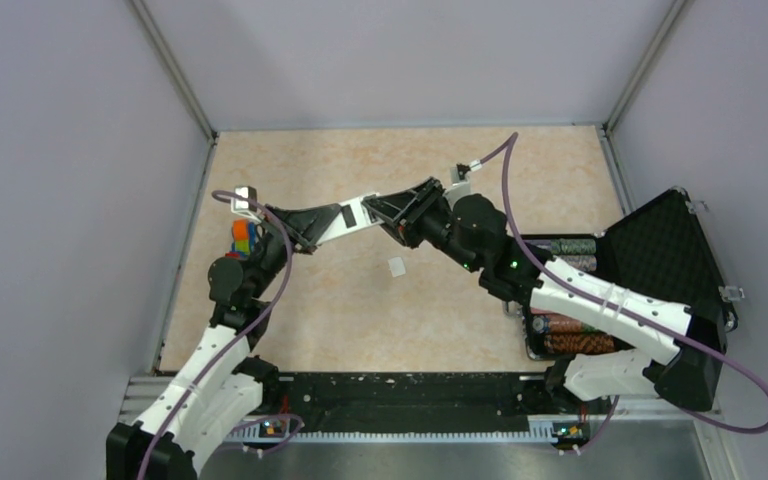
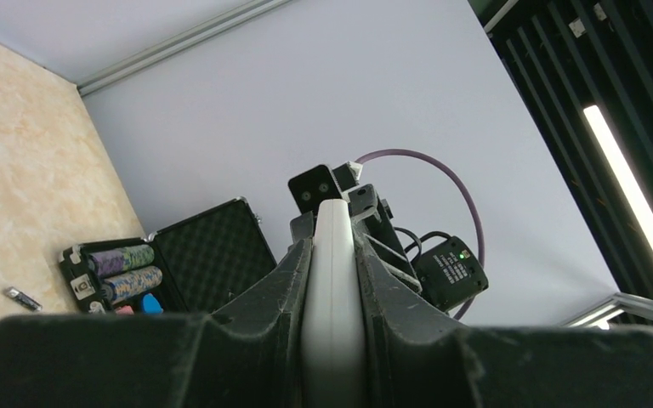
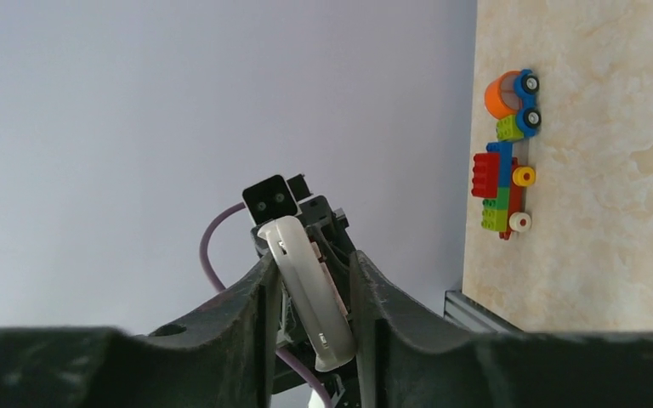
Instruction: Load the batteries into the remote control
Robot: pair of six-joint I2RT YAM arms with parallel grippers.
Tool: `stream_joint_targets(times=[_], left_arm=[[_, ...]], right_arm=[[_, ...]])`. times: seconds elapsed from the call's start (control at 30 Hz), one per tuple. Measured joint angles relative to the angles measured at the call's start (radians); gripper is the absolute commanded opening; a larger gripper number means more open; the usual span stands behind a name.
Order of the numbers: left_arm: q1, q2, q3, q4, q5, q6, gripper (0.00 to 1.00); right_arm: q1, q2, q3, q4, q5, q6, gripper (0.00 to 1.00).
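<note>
The remote control (image 1: 353,222), a slim white bar, is held above the table's middle between both arms. My left gripper (image 1: 335,222) is shut on it; in the left wrist view the remote (image 2: 333,280) is clamped edge-on between the fingers of that gripper (image 2: 333,242). My right gripper (image 1: 375,212) is open and straddles the remote's other end. In the right wrist view the remote (image 3: 306,289) lies slanted between the jaws of this gripper (image 3: 312,259), with a gap on the left side. One battery (image 2: 21,297), thin and dark, lies on the table. The second battery is out of view.
An open black case (image 1: 660,250) with striped chip rolls (image 1: 572,247) stands at the right; it also shows in the left wrist view (image 2: 212,246). A toy truck of coloured bricks (image 1: 245,238) sits by the left wall. A small white piece (image 1: 397,266) lies under the grippers.
</note>
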Motion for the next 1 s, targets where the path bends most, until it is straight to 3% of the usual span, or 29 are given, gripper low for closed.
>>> stream_joint_targets(times=[0.1, 0.13, 0.3, 0.5, 0.73, 0.87, 1.0], left_arm=[[0.0, -0.001, 0.0, -0.006, -0.007, 0.011, 0.0], [0.0, -0.004, 0.0, -0.006, -0.012, 0.02, 0.0], [0.001, -0.027, -0.016, -0.006, -0.041, 0.068, 0.0], [0.001, -0.043, -0.05, -0.057, -0.052, 0.134, 0.0], [0.001, -0.043, -0.032, -0.223, 0.001, 0.225, 0.0], [0.001, -0.027, 0.036, -0.386, 0.052, 0.299, 0.0], [0.001, 0.002, 0.087, -0.481, 0.102, 0.362, 0.0]], right_arm=[[0.0, 0.0, 0.0, -0.016, -0.002, -0.007, 0.73], [0.0, 0.0, 0.0, -0.031, -0.008, -0.016, 0.78], [-0.008, -0.007, 0.0, -0.056, -0.025, -0.058, 0.88], [-0.055, -0.112, -0.003, -0.105, -0.027, -0.111, 0.89], [-0.184, -0.245, -0.041, -0.197, -0.084, -0.282, 0.75], [-0.285, -0.199, -0.02, -0.37, -0.116, -0.454, 0.72], [-0.306, -0.068, 0.02, -0.546, -0.034, -0.616, 0.75]])
